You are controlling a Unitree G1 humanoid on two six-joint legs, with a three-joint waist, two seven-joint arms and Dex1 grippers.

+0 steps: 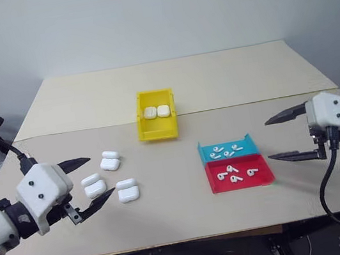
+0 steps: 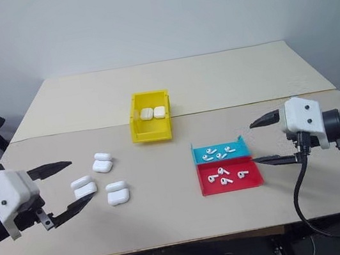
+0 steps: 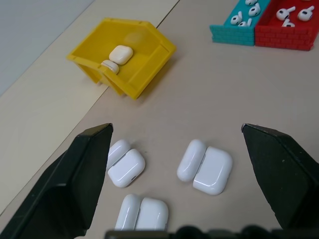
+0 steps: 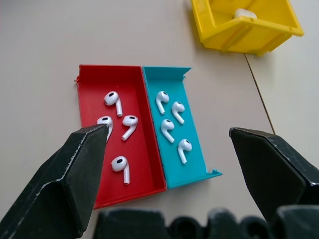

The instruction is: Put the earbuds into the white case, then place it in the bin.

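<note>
No brand mark, label or lettering can be read anywhere on the worktop [image 1: 186, 189]. Three white cases [image 1: 110, 161] are seen lying with lids flipped open near the left claw [image 1: 88, 181], which is held wide with nothing between its fingers; the cases are set close together but apart. Whether the wells of those cases are filled cannot be made out. Two more closed cases [image 1: 156, 112] are seen side by side inside the yellow bin [image 1: 157, 129], at the centre of the worktop; in the left wrist view one of them is partly cut off by the bin's wall, and in the right wrist view just a sliver is shown above the rim. The earbuds [image 4: 119, 109] are spread loose over two shallow trays that touch along one long side: four are counted in the red tray [image 4: 144, 169], four in the blue tray [image 4: 197, 159]. The right claw [image 1: 291, 135] is held wide and empty just beside these trays, above the worktop. The red tray's left edge is partly covered by a claw finger [image 4: 65, 174] in the right wrist view.
</note>
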